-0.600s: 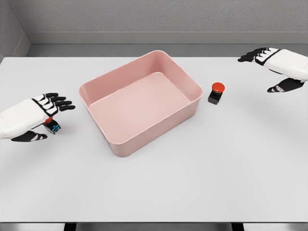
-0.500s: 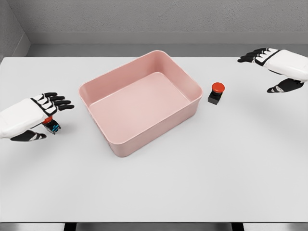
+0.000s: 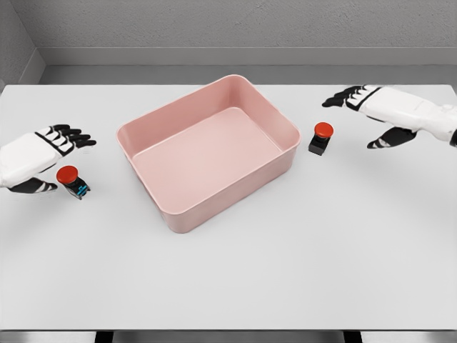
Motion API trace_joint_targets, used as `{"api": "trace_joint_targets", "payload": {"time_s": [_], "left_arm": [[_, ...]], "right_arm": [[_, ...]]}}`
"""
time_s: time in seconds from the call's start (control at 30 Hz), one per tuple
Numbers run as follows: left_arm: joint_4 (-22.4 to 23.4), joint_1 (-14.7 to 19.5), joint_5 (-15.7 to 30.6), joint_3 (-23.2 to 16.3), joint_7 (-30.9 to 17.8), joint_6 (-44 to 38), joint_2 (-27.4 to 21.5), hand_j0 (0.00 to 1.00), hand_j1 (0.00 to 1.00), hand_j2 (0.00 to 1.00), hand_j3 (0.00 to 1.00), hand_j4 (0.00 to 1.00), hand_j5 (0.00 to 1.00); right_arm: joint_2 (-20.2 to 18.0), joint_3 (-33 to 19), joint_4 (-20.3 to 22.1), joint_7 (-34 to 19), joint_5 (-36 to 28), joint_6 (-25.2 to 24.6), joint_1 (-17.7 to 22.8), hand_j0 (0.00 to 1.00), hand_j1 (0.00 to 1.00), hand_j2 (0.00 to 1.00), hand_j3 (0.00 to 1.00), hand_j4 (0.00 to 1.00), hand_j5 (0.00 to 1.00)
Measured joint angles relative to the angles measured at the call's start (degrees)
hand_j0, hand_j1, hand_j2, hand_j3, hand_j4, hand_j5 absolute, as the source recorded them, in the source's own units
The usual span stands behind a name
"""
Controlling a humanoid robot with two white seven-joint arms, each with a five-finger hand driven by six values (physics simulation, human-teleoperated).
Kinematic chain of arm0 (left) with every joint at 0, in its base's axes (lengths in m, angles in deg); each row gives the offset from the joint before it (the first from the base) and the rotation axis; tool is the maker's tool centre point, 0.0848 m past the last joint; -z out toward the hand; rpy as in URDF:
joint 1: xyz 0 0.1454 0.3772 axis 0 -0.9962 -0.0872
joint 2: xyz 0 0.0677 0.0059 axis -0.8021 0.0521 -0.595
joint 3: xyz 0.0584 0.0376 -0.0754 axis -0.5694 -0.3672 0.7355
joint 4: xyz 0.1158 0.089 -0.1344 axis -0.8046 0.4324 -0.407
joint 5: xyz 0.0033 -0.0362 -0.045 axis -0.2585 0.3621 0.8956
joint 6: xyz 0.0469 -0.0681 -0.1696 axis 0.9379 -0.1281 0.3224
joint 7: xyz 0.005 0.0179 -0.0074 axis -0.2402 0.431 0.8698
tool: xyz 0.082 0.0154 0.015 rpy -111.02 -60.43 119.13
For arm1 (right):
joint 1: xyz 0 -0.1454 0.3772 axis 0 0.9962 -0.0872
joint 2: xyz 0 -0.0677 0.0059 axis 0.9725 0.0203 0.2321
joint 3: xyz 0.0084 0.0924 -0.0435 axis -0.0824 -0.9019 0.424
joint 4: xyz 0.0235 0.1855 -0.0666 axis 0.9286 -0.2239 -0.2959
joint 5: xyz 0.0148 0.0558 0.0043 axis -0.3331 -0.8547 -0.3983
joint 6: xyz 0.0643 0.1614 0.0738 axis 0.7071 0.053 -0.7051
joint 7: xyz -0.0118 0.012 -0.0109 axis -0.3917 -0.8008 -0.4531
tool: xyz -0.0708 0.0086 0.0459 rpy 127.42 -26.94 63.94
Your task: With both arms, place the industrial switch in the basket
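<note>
Both hands spread w/ nothing held: left hand (image 3: 32, 157) just beside red-capped switch (image 3: 72, 180), right hand (image 3: 378, 107) near other switch (image 3: 320, 138), pink basket (image 3: 187, 214) btwn them.

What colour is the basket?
Pink; the basket shows in the head view.

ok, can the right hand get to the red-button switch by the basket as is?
Probably yes. The right hand hovers open just right of the switch, with bare table between them. The basket sits on the switch's far side, clear of the approach.
</note>
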Motion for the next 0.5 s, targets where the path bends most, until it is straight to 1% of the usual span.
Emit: {"api": "trace_joint_targets", "payload": {"time_s": [0.1, 0.23, 0.4, 0.5], "left_arm": [[0.82, 0.00, -0.55, -1.51, 0.02, 0.01, 0.99, 1.00, 1.00, 1.00, 1.00, 1.00, 1.00], [1.33, 0.00, -0.76, -2.15, 0.08, 0.01, 1.40, 1.00, 1.00, 1.00, 1.00, 1.00, 1.00], [2.02, 0.00, -0.82, -2.31, 0.12, 0.01, 1.55, 1.00, 1.00, 1.00, 1.00, 1.00, 1.00], [2.41, 0.00, -0.83, -2.34, 0.13, 0.01, 1.62, 1.00, 1.00, 1.00, 1.00, 1.00, 1.00]], "right_arm": [[1.11, 0.56, -0.03, -0.55, -0.24, -2.48, 0.00, 1.00, 1.00, 1.00, 1.00, 1.00, 1.00], [2.41, 0.78, -0.06, -1.89, -0.42, -6.27, -0.97, 1.00, 1.00, 1.00, 1.00, 1.00, 1.00], [5.09, 0.76, -0.06, -6.61, -0.46, -11.52, -1.67, 1.00, 1.00, 1.00, 1.00, 1.00, 1.00], [6.74, 0.57, -0.07, -9.37, -0.45, -13.44, -1.58, 1.00, 1.00, 1.00, 1.00, 1.00, 1.00]]}}
